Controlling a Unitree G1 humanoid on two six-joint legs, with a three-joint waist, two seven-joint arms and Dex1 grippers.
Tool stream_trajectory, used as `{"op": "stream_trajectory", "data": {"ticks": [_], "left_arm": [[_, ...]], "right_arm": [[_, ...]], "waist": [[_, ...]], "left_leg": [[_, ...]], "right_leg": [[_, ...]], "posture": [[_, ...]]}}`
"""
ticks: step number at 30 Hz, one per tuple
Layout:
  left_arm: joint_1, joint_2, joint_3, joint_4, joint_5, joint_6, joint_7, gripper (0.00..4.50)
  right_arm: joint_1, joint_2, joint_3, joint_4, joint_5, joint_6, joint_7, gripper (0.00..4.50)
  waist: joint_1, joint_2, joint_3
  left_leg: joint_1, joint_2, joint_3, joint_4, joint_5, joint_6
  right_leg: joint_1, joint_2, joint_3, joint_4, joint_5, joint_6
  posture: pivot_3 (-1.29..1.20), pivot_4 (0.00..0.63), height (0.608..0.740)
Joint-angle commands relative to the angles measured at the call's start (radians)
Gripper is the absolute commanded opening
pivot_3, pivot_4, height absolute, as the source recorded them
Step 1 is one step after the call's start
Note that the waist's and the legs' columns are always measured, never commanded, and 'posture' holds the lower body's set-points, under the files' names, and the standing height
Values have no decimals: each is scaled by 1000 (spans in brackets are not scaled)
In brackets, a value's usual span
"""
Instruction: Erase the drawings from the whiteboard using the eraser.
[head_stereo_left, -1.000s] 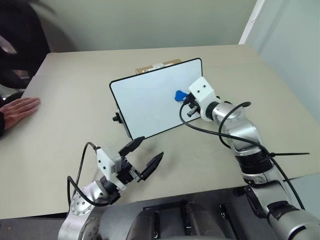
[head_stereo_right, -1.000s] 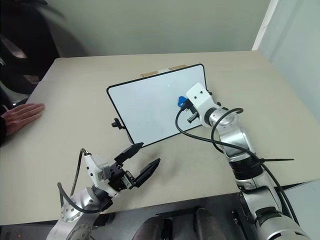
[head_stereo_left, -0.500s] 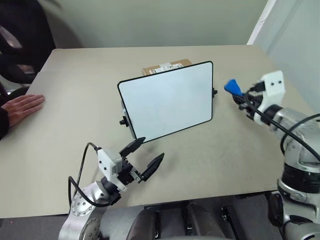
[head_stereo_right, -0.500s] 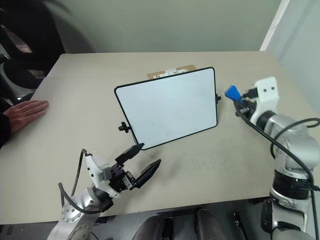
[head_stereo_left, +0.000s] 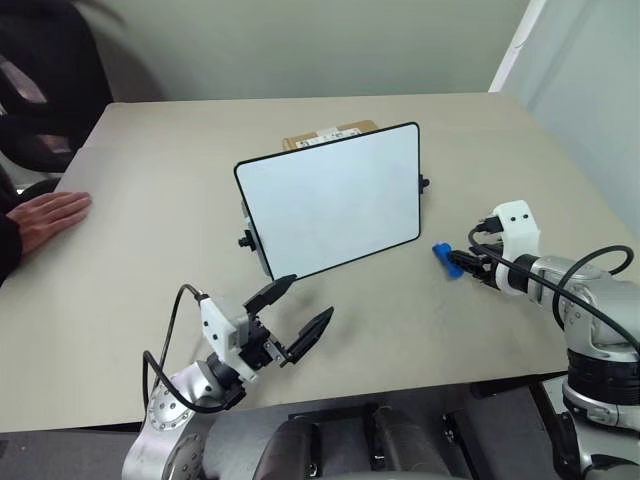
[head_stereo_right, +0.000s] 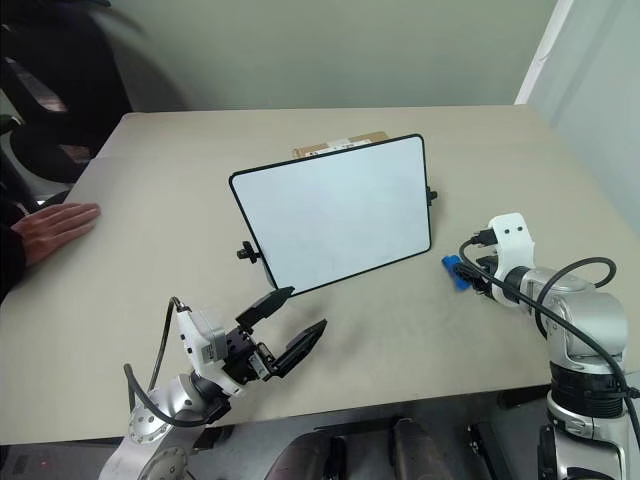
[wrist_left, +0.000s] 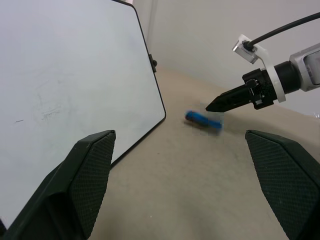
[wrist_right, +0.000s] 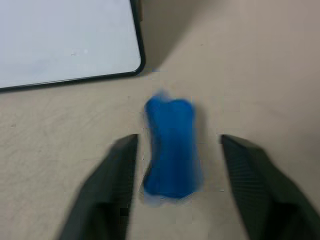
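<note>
The whiteboard (head_stereo_left: 330, 200) stands propped at the table's middle with a blank white face; the drawings are out of view, and the left wrist view gives just faint grey smudges on the board (wrist_left: 60, 75). The blue eraser (head_stereo_left: 447, 259) is at table level right of the board's lower right corner, blurred. My right gripper (head_stereo_left: 462, 264) is open right behind it; its fingers (wrist_right: 120, 170) flank the eraser (wrist_right: 171, 145) with a gap on each side. My left gripper (head_stereo_left: 309, 297) hovers open over the table's near edge, holding nothing.
A brown cardboard box (head_stereo_left: 330, 132) lies behind the board. A person's hand (head_stereo_left: 50, 215) rests flat on the table at the far left. The table's right edge (head_stereo_left: 590, 200) runs close past my right arm.
My right arm swung from the board face out to the right and down to the table. Its gripper opened and the eraser left its fingers. The left arm stayed still.
</note>
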Motion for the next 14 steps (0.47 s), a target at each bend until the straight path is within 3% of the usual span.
{"op": "stream_trajectory", "data": {"ticks": [1, 7, 14], "left_arm": [[-2, 5, 11, -10, -16, -14, -16, 4500], [-3, 8, 22, -19, -22, -7, -8, 4500], [-6, -1, 33, -20, -18, -12, 14, 4500]], "right_arm": [[50, -29, -56, -113, 50, -88, 41, 3881], [239, 35, -84, -295, 160, -364, 143, 3881], [310, 56, 14, -266, 173, -505, 154, 3881]], "waist": [[2, 0, 0], [0, 0, 0], [-1, 0, 0]], "left_leg": [[0, 0, 0, 0, 0, 0], [0, 0, 0, 0, 6, -10], [1, -1, 0, 1, 4, -8]], "right_leg": [[0, 0, 0, 0, 0, 0], [2, 0, 0, 0, -4, 0], [3, 0, 0, -2, -3, 1]], "posture": [[0, 150, 740], [0, 150, 740], [0, 150, 740]]}}
